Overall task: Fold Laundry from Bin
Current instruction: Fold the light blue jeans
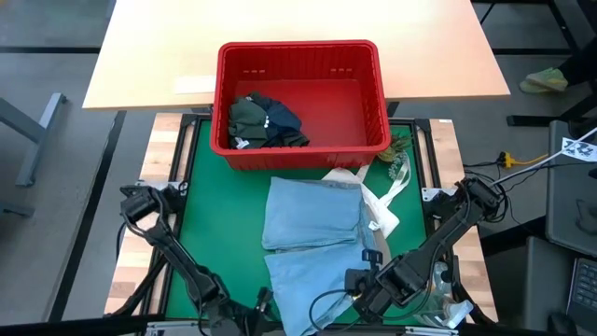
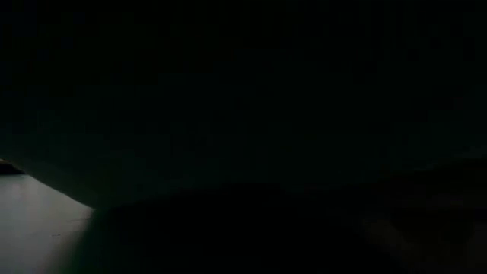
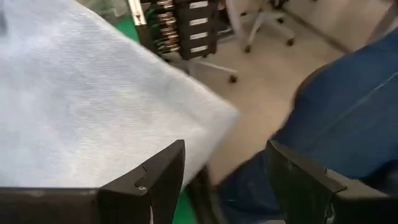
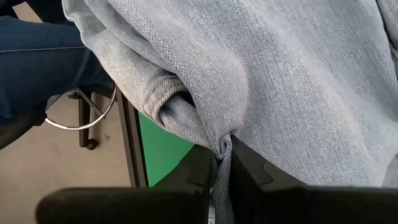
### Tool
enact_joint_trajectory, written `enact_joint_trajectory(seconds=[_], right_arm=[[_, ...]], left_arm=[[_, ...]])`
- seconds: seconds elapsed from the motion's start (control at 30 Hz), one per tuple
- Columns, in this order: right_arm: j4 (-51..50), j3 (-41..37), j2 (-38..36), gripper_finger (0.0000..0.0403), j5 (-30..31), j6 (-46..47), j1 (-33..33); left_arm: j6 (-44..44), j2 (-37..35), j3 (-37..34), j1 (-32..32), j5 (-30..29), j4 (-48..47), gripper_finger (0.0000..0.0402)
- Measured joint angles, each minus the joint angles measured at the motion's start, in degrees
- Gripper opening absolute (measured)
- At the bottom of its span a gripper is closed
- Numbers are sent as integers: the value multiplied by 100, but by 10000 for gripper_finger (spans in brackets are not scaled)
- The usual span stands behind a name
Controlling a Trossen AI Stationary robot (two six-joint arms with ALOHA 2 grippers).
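Note:
A light blue shirt [image 1: 312, 229] lies spread on the green mat [image 1: 219, 215], reaching to the table's near edge. The red bin [image 1: 300, 103] stands behind it and holds dark garments [image 1: 264, 121]. My right gripper [image 1: 356, 280] is shut on the shirt near its near right part. My left gripper [image 3: 227, 186] stands open at the shirt's near left corner [image 3: 205, 118], raised above the table's near edge [image 1: 252, 308]. The low view is dark, covered. My right gripper pinches a gathered pucker of the shirt's cloth [image 4: 219, 144] between its two fingers, several layers bunched together. The fingers [image 4: 249, 168] come steeply from above. The rest of the shirt lies on the mat, with creases running to the fingers. My left gripper is open beside the shirt's corner; whether one finger [image 3: 163, 177] touches the cloth I cannot tell.
A white tote bag [image 1: 378, 201] with its straps lies between the bin and the shirt at the right. A person in blue jeans [image 3: 348, 118] sits just beyond the table's near edge. A wooden tabletop [image 1: 298, 23] lies behind the bin.

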Motion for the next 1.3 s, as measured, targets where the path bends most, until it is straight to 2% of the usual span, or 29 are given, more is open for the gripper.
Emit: enact_joint_trajectory(seconds=[0.17, 0.27, 0.53, 0.77, 0.97, 1.1, 1.3], right_arm=[[1, 0, 0, 35, -9, 81, 0], [0, 0, 0, 35, -14, 81, 0], [0, 0, 0, 35, -26, 81, 0], [-2, 0, 0, 35, -27, 85, 0], [-7, 0, 0, 35, -28, 92, 0], [-9, 0, 0, 35, -31, 94, 0], [-2, 0, 0, 35, -136, 85, 4]], left_arm=[[754, 178, -2, 50, -409, 20, 215], [1268, 178, -2, 62, -433, 143, 215], [1989, 360, 5, 205, 1, 373, 215], [2971, 868, 544, 262, 170, 377, 215], [2854, 884, 553, 299, 192, 323, 211], [2870, 884, 553, 268, 149, 320, 172], [2482, 876, 555, 161, -188, 307, 55]])
